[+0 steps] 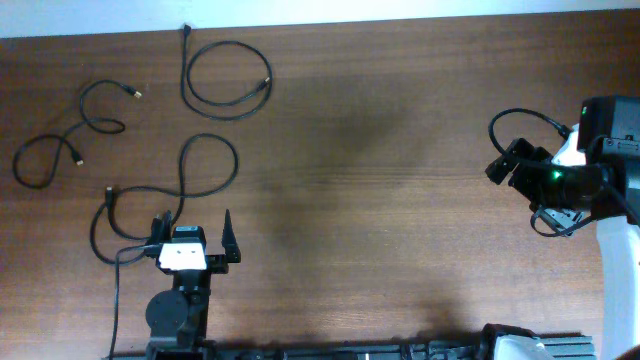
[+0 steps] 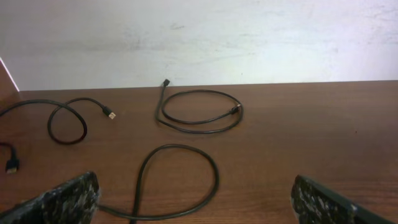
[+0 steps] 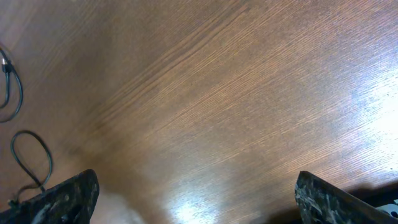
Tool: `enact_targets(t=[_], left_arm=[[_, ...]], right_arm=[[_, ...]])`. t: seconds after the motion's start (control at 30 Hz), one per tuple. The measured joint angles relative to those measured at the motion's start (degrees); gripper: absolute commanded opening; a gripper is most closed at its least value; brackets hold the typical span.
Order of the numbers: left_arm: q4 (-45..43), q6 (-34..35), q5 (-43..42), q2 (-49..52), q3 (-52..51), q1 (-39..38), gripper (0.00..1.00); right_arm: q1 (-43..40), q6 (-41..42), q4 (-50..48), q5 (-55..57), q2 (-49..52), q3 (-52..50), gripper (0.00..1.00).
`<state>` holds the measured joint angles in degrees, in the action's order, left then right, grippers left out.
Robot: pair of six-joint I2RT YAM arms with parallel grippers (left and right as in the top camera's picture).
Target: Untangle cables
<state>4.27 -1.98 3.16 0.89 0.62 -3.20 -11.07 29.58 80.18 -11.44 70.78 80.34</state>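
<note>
Cables (image 1: 236, 160) are laid out as three separate thin black cords on the left half of the wooden table (image 1: 380, 200); none is seen to cross another.

1. A coiled cable (image 1: 226, 117) is placed farthest from the arms, near the white wall (image 2: 249, 37), wound into a flat ring with one plug pointing out toward the wall.
2. A wavy cable (image 1: 105, 128) is located at the far left and bent into two small open loops, with a plug visible at each end.
3. A looped cable (image 2: 217, 177) is positioned nearest the left arm. One large loop is formed in front of the left gripper (image 2: 195, 180), and the remainder is run back to the left, just beside one finger – whether they touch cannot be told.

The left gripper is held well above the table with its fingers spread wide; nothing is held between them.

The right gripper (image 3: 196, 180) is stationed at the right edge of the table, well apart from all three cords. Its fingers are likewise spread wide – only bare wood grain is seen between them.
</note>
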Motion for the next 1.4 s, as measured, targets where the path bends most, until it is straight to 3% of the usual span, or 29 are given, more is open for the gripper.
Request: enact_targets(t=[0.47,0.7,0.83,1.0,1.2,1.4], left_arm=[[-0.02,0.0,0.0,0.0,0.0,0.0,0.99],[0.0,0.0,0.0,0.0,0.0,0.0,0.99],[0.02,0.0,0.0,-0.04,0.0,0.0,0.99],[0.02,-0.02,-0.02,-0.04,0.0,0.0,0.99],[0.07,-0.02,-0.13,-0.04,0.02,0.0,0.99],[0.07,-0.02,-0.22,-0.04,0.02,0.0,0.99]], right_arm=[[0.0,-0.04,-0.04,9.14,0.0,0.0,0.99],[0.0,-0.2,-4.72,9.35,0.31,-0.02,0.99],[0.0,-5.44,-21.18,8.79,0.59,-3.39,0.99],[0.0,-11.61,-39.91,6.08,-6.97,-17.66,0.99],[0.02,-13.51,-58.34,4.0,-26.62,-41.44,0.99],[0.0,-13.7,-70.66,2.4,-47.39,-56.83,0.99]])
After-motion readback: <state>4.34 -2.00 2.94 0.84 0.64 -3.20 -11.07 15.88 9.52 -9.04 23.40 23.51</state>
